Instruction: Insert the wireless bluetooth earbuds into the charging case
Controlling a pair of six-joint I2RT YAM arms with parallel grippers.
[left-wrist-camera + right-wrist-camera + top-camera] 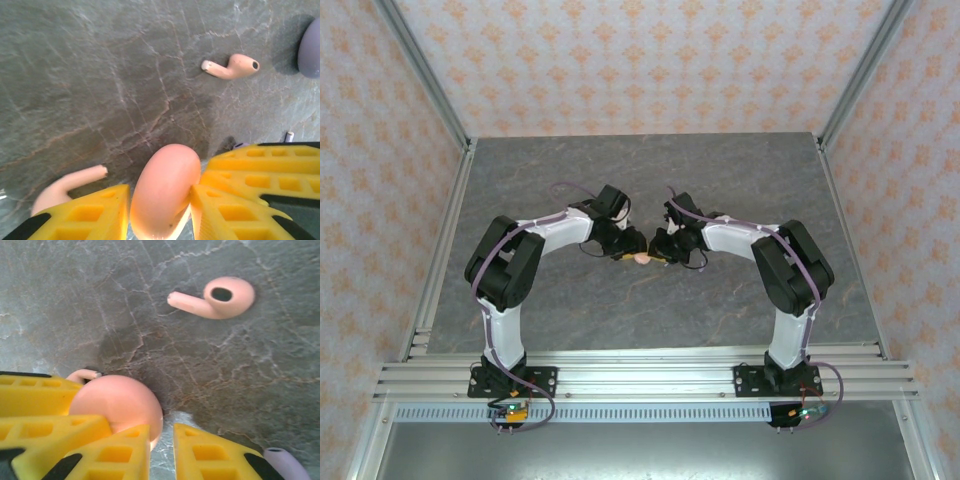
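My left gripper (160,192) is shut on a round salmon-pink charging case (165,187), held on edge just above the table; the case lid is closed. From the top, the case (640,258) sits between both gripper tips. My right gripper (161,432) stands with a narrow gap and nothing clamped; its left finger (125,452) rests against the case (117,402). One salmon earbud (215,297) lies on the table beyond the case. A second one (65,185) lies beside my left finger, partly hidden. A lilac earbud's stem (289,135) peeks out by the right gripper.
The grey marble tabletop (650,170) is fenced by metal posts and patterned walls. A lilac rounded case (311,47) sits at the frame edge beyond the far salmon earbud (232,66). A lilac rounded tip (282,462) shows beside my right finger.
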